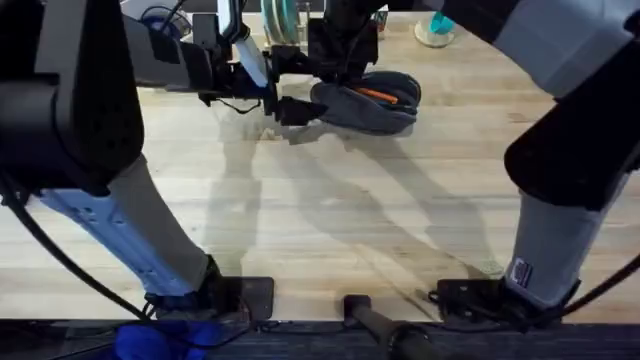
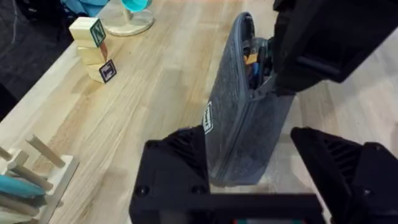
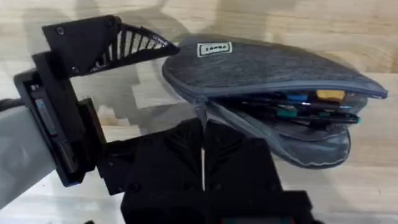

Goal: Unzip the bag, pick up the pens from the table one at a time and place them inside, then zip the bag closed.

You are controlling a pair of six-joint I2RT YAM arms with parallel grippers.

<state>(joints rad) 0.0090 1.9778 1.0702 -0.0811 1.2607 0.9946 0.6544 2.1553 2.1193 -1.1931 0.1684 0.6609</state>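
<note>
Two claws at bag [image 1: 365, 103] on tabletop [image 1: 330, 210] | left claw [image 2: 249, 171]: spread wide, bag's end between fingers | right claw [image 3: 202, 158]: pinched shut at zipper edge | bag gaping, pens [image 3: 298, 106] inside

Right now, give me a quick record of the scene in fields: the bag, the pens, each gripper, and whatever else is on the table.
bag: grey pouch on the table, zipper open along most of its length
pens: orange pen and others lie inside the open bag
left gripper: fingers open, straddling one end of the bag
right gripper: fingers shut on the zipper at the closed end of the opening
other items: lettered wooden blocks stacked further along the table
task stage: pens in, zipping closed not yet done
</note>
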